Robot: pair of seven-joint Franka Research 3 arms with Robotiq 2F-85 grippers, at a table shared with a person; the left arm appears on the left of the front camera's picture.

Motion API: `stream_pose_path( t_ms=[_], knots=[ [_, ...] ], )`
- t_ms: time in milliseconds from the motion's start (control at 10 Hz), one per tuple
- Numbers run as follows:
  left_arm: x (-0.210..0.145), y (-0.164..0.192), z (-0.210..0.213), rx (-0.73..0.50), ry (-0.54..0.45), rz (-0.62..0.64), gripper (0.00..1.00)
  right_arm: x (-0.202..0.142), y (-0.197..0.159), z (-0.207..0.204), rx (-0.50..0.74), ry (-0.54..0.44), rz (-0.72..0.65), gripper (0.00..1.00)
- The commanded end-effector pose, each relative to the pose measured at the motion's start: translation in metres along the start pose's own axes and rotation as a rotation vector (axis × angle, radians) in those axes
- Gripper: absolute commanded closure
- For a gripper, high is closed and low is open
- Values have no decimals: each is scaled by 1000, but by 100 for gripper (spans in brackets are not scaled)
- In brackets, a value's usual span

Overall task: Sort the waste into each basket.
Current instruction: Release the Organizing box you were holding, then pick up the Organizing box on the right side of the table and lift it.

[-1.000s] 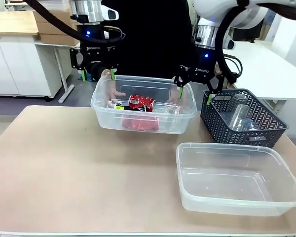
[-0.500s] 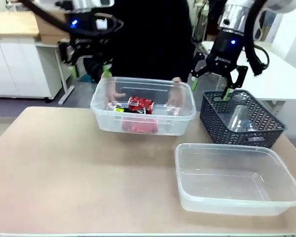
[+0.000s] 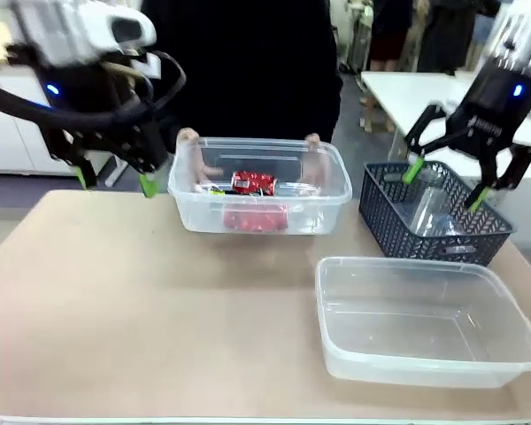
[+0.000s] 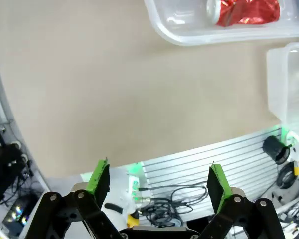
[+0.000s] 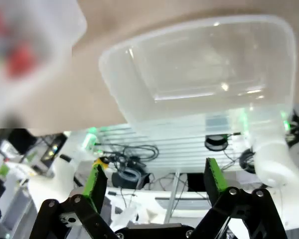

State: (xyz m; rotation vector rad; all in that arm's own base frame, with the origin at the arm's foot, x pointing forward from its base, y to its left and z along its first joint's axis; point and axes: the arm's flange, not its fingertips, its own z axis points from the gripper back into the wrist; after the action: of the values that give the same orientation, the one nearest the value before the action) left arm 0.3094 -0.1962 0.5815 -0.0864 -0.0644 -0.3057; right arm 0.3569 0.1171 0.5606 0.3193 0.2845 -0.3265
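A red-and-silver can (image 3: 253, 183) lies in the far clear tub (image 3: 323, 214), whose far rim a person's hands (image 3: 189, 142) grip. Clear bottles (image 3: 427, 211) sit in the dark lattice basket (image 3: 382, 220) beside the near tub (image 3: 407, 263). My left gripper (image 3: 115, 180) and right gripper (image 3: 445, 183) hang open, holding nothing. If I reach for the can, I could strike those fingers. The can's print is too blurred to read.

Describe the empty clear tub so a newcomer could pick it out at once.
On the tan table, look at the near right part, just in front of the dark lattice basket. The clear tub there has rounded corners and holds nothing, whereas the other clear tub, farther back, holds a red can.
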Motion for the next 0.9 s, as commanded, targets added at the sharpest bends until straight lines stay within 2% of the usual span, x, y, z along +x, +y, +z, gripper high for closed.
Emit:
stream_pose_path(
  t_ms=[0,500,600,700,800],
  knots=[
    [16,2,9,-19,32,7,0,-4,2,10,34,40,50,0],
    [18,0,6,-12,23,2,0,-4,2,10,34,40,50,0],
    [42,-38,-7,6,18,86,0,-5,3,5,12,24,27,0],
    [69,-94,-19,-79,-3,191,0,-28,-53,24,60,-16,66,0],
    [86,-148,-35,-63,-18,136,0,-40,-110,34,57,-207,28,0]
  ],
)
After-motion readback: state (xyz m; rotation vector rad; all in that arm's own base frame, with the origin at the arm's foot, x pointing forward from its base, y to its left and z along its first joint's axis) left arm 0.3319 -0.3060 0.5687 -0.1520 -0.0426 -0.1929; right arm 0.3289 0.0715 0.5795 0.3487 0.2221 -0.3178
